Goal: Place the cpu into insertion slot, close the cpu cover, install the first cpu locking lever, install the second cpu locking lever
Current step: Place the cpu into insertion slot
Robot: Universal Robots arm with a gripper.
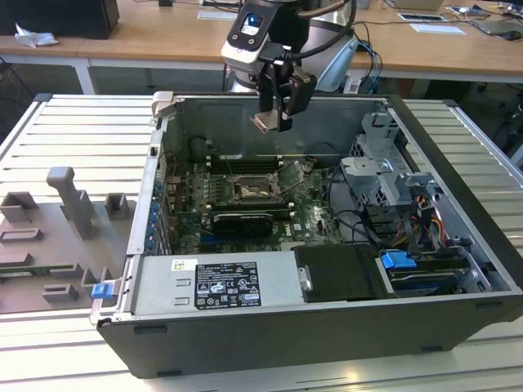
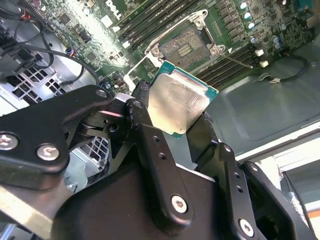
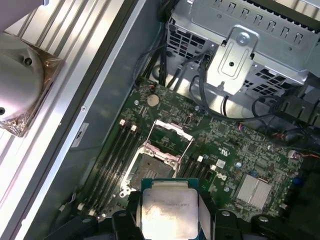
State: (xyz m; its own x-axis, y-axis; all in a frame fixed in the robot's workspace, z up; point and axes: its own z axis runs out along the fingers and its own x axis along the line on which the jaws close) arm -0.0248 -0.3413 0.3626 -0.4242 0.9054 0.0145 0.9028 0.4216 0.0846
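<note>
Black gripper point(image 1: 278, 124) holds the cpu point(image 1: 265, 121), a small flat square chip with a silvery-grey face, up in the air.
Its jaws are squeezed tight on two sides of the cpu point(image 2: 177, 102). The chip hangs over the green circuit board point(image 1: 310, 216) inside the big open black computer case point(image 1: 245, 351), not touching the square dark-centred insertion slot point(image 3: 150, 167). The thin shiny metal cpu cover point(image 3: 175, 129) stands tipped up at the slot's edge.

Legend: white printed label point(image 1: 214, 286) on the power supply point(image 1: 274, 282), lettering too small to read. White brand mark point(image 2: 111, 12) on the board point(image 2: 95, 37), partly visible. Faint engraving on the cpu point(image 3: 169, 212), illegible.
</note>
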